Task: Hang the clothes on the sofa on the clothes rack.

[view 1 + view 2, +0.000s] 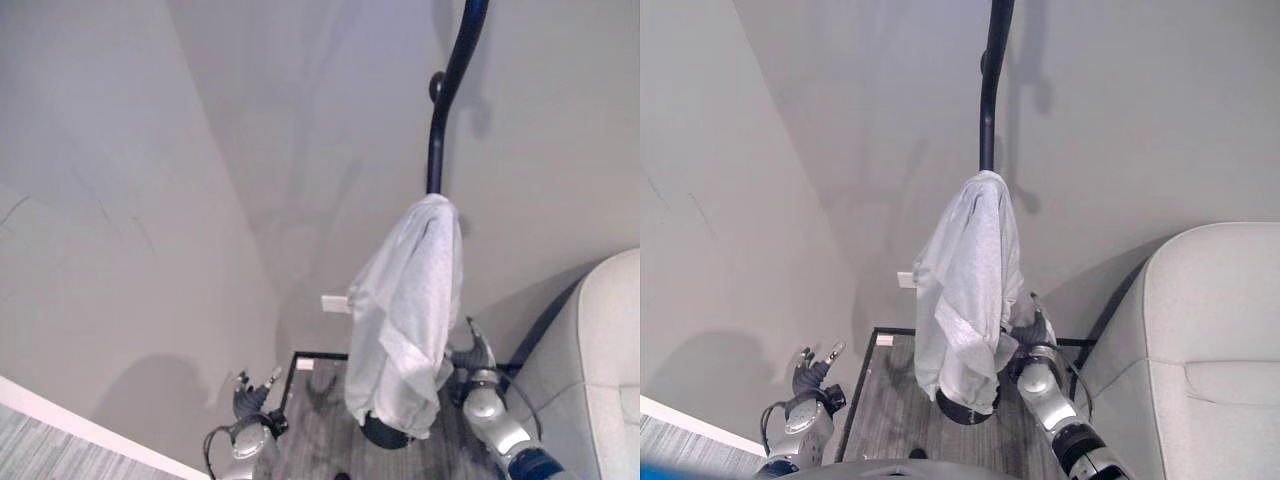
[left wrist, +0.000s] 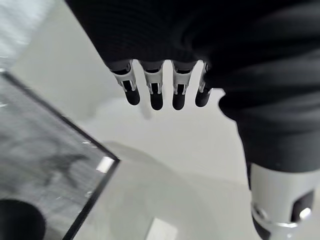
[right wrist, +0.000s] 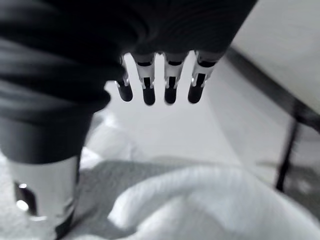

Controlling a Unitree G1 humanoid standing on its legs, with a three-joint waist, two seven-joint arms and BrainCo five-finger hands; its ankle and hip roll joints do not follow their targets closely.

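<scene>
Both hands sit low with fingers spread and nothing held: the left hand (image 1: 250,400) well apart from the pale garment (image 1: 410,310), the right hand (image 1: 1032,335) just beside its lower folds. Above them, the garment drapes over a hook of the dark clothes rack (image 1: 445,95), so hanging looks done. The sofa (image 1: 1200,340) lies beyond the right hand.

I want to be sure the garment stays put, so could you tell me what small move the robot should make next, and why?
Probably draw the right hand slowly back from the grey garment. The garment is already draped over the black clothes rack, and in the right wrist view the fingers are straight, holding nothing, with cloth just below them. The left hand is open and well away.
</scene>
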